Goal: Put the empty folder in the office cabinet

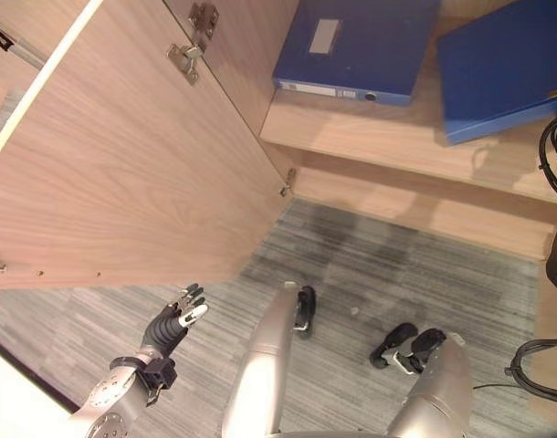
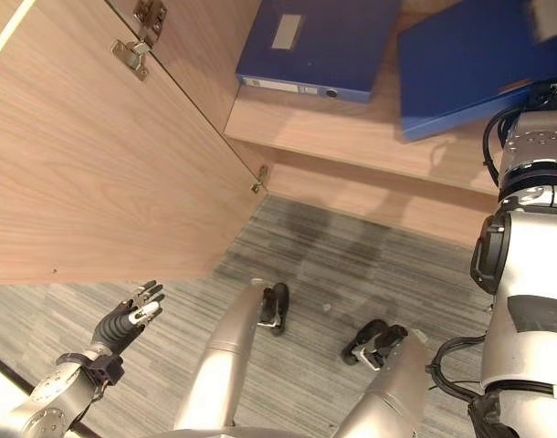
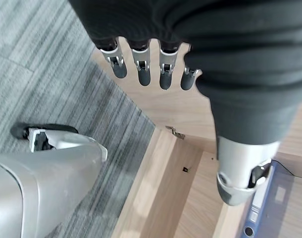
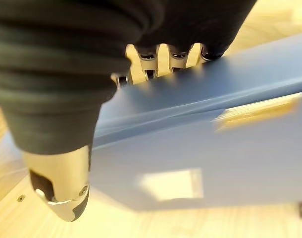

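Your right hand (image 4: 156,54) is letting go of the blue folder (image 1: 507,68) by its edge, fingers opening, long side lying across the cabinet shelf (image 1: 397,137) beside a second folder (image 1: 356,46), while your left hand (image 1: 173,324) hangs open, far off.

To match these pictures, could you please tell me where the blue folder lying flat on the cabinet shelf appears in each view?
Left eye view: flat blue folder, top centre, on the shelf.
Right eye view: top centre again.
Left wrist view: on the same shelf, spine showing.
Right wrist view: that is the second folder, being released by the right hand.
Shared landmark: the lower door hinge.
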You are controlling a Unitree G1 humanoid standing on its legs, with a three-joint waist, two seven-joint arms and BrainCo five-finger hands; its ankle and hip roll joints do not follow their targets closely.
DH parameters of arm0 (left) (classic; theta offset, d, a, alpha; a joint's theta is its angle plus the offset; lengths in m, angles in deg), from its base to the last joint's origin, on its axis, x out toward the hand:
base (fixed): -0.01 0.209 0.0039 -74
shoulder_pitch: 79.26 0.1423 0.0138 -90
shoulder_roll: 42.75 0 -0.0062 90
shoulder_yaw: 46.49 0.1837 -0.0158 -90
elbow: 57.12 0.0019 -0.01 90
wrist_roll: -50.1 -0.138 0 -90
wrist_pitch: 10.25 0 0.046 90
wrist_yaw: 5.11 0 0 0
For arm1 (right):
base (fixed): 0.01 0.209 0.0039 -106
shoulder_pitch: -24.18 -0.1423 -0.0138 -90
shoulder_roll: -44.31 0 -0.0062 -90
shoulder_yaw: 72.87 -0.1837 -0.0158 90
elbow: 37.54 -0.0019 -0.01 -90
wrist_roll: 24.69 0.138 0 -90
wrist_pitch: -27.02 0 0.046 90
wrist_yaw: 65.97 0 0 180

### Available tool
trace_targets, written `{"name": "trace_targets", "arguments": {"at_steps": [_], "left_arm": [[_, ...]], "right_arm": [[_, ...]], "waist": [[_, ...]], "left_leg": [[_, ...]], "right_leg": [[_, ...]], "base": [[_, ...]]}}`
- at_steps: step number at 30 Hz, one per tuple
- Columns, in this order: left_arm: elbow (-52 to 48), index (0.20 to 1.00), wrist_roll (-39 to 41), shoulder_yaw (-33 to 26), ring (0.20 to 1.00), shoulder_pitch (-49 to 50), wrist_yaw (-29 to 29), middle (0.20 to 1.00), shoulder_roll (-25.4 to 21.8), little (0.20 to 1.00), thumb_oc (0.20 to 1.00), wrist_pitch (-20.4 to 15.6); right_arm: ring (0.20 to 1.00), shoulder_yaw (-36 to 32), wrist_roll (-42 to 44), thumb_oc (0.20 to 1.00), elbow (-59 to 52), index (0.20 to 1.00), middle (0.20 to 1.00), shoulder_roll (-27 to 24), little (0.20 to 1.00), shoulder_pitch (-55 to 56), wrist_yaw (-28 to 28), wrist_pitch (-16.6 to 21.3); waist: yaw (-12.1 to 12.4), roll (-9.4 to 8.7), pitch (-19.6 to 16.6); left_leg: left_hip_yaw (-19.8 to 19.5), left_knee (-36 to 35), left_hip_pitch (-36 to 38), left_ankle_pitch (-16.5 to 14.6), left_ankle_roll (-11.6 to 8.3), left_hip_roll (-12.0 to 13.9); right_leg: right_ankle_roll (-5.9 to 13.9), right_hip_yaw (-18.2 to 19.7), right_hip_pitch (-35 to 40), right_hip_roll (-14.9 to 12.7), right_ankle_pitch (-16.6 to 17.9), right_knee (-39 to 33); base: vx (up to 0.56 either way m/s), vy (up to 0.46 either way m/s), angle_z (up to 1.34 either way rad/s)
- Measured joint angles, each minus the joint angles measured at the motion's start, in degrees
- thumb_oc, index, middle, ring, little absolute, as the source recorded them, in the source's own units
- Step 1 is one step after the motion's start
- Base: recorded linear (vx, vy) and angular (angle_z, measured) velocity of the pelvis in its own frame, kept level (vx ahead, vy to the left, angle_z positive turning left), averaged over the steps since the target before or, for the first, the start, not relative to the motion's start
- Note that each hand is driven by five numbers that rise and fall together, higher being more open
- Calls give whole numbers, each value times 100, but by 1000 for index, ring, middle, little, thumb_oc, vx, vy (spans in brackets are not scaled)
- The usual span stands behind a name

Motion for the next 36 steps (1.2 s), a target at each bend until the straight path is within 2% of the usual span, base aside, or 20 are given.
{"name": "trace_targets", "arguments": {"at_steps": [2,8,11,13,16,17,18,22,24,26,27,33,36], "left_arm": [[43,1000,0,-16,1000,13,-18,1000,-15,1000,1000,3],[53,1000,0,-15,1000,12,-112,1000,-15,1000,1000,97],[52,1000,-4,-14,1000,16,-196,1000,-42,1000,1000,165],[-8,1000,-22,-17,1000,22,-347,1000,-271,1000,1000,231],[-38,1000,-37,-26,1000,30,-408,1000,-450,1000,1000,275],[-95,1000,-175,-142,1000,68,-488,1000,-607,1000,1000,331],[-132,1000,-191,-237,1000,108,-523,1000,-650,1000,1000,376],[-188,1000,-244,-300,1000,137,-639,1000,-669,1000,1000,444],[-328,1000,-252,-308,1000,165,-738,1000,-751,1000,1000,476],[-390,1000,-262,-308,1000,165,-788,1000,-796,1000,1000,480],[-407,1000,-305,-322,1000,166,-809,1000,-840,1000,1000,482],[-405,1000,-358,-444,1000,162,-841,1000,-840,1000,1000,362],[-404,1000,-357,-453,1000,171,-842,1000,-840,1000,1000,302]], "right_arm": [[1000,149,-214,1000,219,1000,1000,32,1000,-7,-36,-260],[1000,532,-938,1000,342,1000,1000,62,1000,-7,-218,-871],[1000,910,-1757,1000,675,1000,1000,23,1000,-33,-467,-1368],[1000,1552,-3192,1000,1023,1000,1000,-142,1000,-46,-1009,-2067],[1000,1774,-3976,1000,1118,1000,1000,-269,1000,-71,-1370,-2224],[1000,2331,-4869,1000,1180,1000,1000,-292,1000,-72,-1630,-2343],[1000,2469,-5261,1000,1159,1000,1000,-306,1000,-73,-1781,-2407],[1000,2747,-6182,1000,1149,1000,1000,-320,1000,-73,-2228,-2438],[1000,3528,-7175,1000,1095,1000,1000,-201,1000,-72,-2542,-2413],[1000,3646,-7784,1000,961,1000,1000,-191,1000,-77,-2717,-2324],[1000,4044,-8197,1000,698,1000,1000,-137,1000,-78,-2807,-2215],[1000,4226,-8778,1000,6,1000,1000,-147,1000,-108,-2456,-1546],[1000,4212,-8759,1000,-33,1000,1000,-147,1000,-107,-2435,-1505]], "waist": [[-9,-65,-41],[12,-72,-43],[38,-75,-44],[65,-88,-36],[71,-101,-28],[65,-151,3],[46,-180,22],[77,-190,30],[107,-206,40],[163,-209,42],[160,-208,43],[152,-194,55],[149,-177,64]], "left_leg": [[5,-13,39,-1,-1,-1],[3,-17,44,-1,2,1],[2,-21,47,-3,6,0],[-24,-30,46,-3,6,-2],[-29,-40,55,-3,6,-3],[-40,-48,71,-1,2,-3],[-45,-52,72,0,-1,-3],[-78,-75,85,3,-3,-6],[-121,-95,97,11,-17,-6],[-122,-102,99,11,-17,-8],[-121,-107,99,11,-18,-9],[-101,-131,102,10,-18,-9],[-95,-140,92,10,-18,-7]], "right_leg": [[-2,2,33,2,-5,-22],[21,-27,69,2,12,-74],[48,-44,92,1,38,-93],[59,-100,135,-1,47,-110],[58,-113,154,-3,45,-118],[53,-130,178,-3,42,-121],[48,-137,181,-3,39,-123],[48,-204,250,-9,39,-161],[46,-279,311,-19,38,-191],[39,-280,312,-21,33,-193],[10,-281,310,-22,17,-199],[9,-270,289,-21,15,-221],[9,-265,269,-20,15,-225]], "base": [[0,0,0],[0,0,0],[0,0,0],[-9,-15,2],[0,0,0],[0,0,0],[0,0,0],[-3,-6,1],[-9,-14,5],[0,0,0],[0,0,0],[0,0,0],[0,0,0]]}}
